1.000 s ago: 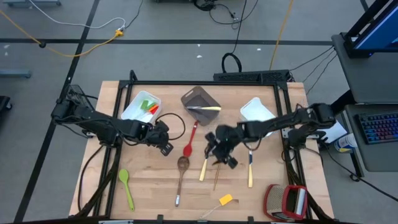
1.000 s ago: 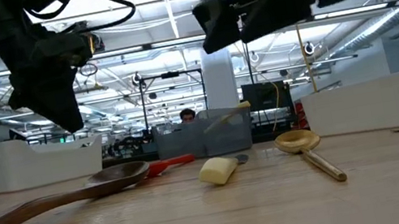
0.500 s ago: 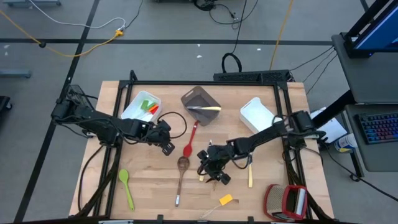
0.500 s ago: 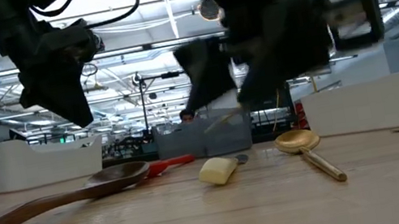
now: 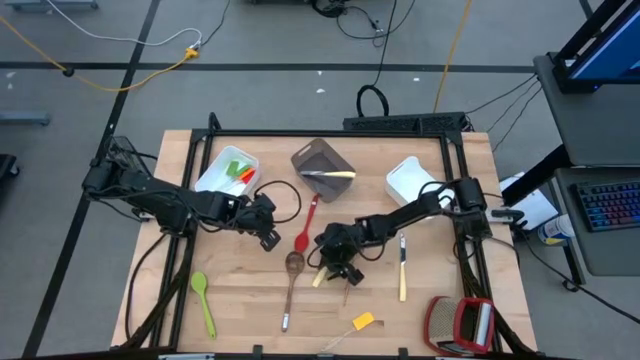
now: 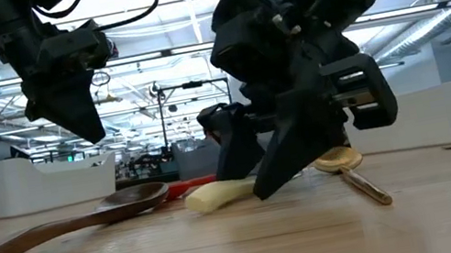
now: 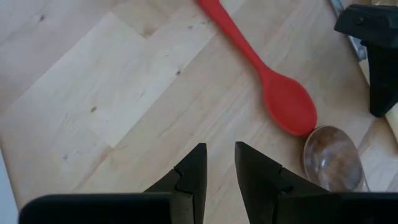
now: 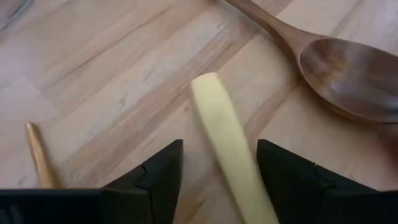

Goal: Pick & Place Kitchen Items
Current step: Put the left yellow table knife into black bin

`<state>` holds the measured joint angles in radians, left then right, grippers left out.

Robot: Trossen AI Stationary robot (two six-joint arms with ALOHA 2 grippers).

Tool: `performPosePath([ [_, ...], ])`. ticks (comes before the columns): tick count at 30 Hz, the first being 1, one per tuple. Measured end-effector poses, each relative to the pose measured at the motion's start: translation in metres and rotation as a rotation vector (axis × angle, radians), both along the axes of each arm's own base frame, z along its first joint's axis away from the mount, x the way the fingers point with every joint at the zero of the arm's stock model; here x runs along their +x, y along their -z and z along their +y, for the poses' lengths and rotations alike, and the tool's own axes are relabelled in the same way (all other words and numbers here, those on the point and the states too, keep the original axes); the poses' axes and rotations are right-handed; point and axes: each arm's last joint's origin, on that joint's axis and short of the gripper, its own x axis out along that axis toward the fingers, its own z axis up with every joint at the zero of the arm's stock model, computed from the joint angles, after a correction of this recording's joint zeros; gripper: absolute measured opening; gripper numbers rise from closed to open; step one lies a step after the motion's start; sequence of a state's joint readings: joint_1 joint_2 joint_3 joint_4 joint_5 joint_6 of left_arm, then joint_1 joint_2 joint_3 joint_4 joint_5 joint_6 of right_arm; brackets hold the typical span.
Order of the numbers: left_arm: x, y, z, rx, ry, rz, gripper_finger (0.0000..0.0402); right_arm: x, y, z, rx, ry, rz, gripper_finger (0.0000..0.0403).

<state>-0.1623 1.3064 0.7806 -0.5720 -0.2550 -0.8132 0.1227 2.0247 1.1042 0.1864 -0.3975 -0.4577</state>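
Note:
My right gripper (image 5: 335, 270) (image 8: 220, 146) stands open, low at the table's middle, its fingers on either side of a knife's pale handle (image 8: 217, 118) (image 6: 214, 195) that lies flat on the wood. Beside it lie a brown wooden spoon (image 5: 291, 280) (image 8: 348, 74) and a thin gold spoon (image 6: 350, 170) (image 8: 37, 155). My left gripper (image 5: 268, 238) (image 7: 221, 168) hangs above the table left of a red spoon (image 5: 304, 228) (image 7: 273, 93), its fingers a narrow gap apart with nothing between them. My right gripper straddles the knife's pale handle (image 8: 239, 162) near its free end, coming slanting down from the table's right, with the fingers along the handle. One finger (image 8: 280, 174) seems to lie against the handle's side; the other stands clear. The knife lies flat on the table.
A white bin (image 5: 225, 172) with green and orange utensils stands far left, a grey bin (image 5: 322, 160) with a knife far middle, a white bin (image 5: 412, 180) far right. A second knife (image 5: 402, 270), a green spoon (image 5: 203, 300), a yellow piece (image 5: 363, 321) and a red-and-silver object (image 5: 460, 322) lie nearer.
My right gripper has come down from well above the table and toward its left, until its fingers stand around the knife's pale handle. The handle has turned a little on the wood and shows more of its length in the low view.

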Motion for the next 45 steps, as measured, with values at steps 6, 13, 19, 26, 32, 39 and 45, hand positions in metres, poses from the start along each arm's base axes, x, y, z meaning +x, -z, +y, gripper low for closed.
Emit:
performPosePath([
  [6, 0.000, 0.000, 0.000, 0.009, 0.004, 0.000, 0.0085, 0.000, 0.001, -0.009, -0.026, -0.023, -0.014, 0.0113],
  [13, 0.000, 0.000, 0.000, 0.017, 0.013, 0.002, 0.0085, 0.002, 0.000, -0.017, -0.053, -0.015, -0.033, 0.0053],
  [19, 0.000, 0.000, 0.000, 0.020, 0.018, 0.003, 0.0085, 0.003, -0.014, -0.027, -0.069, 0.027, -0.086, 0.0053],
  [26, 0.000, 0.000, 0.000, 0.027, 0.015, 0.002, 0.0085, -0.005, -0.070, -0.035, -0.050, 0.042, -0.214, 0.0053],
  [32, 0.000, 0.000, 0.001, 0.058, 0.015, 0.001, 0.0085, -0.020, -0.125, -0.045, -0.106, 0.023, -0.394, 0.0053],
  [39, 0.000, 0.000, 0.001, 0.069, 0.033, 0.005, 0.0085, -0.026, -0.158, -0.060, -0.134, 0.051, -0.589, 0.0056],
  [45, 0.000, -0.001, 0.002, 0.086, 0.022, 0.002, 0.0085, -0.011, -0.147, -0.083, -0.143, 0.068, -0.687, 0.0055],
])
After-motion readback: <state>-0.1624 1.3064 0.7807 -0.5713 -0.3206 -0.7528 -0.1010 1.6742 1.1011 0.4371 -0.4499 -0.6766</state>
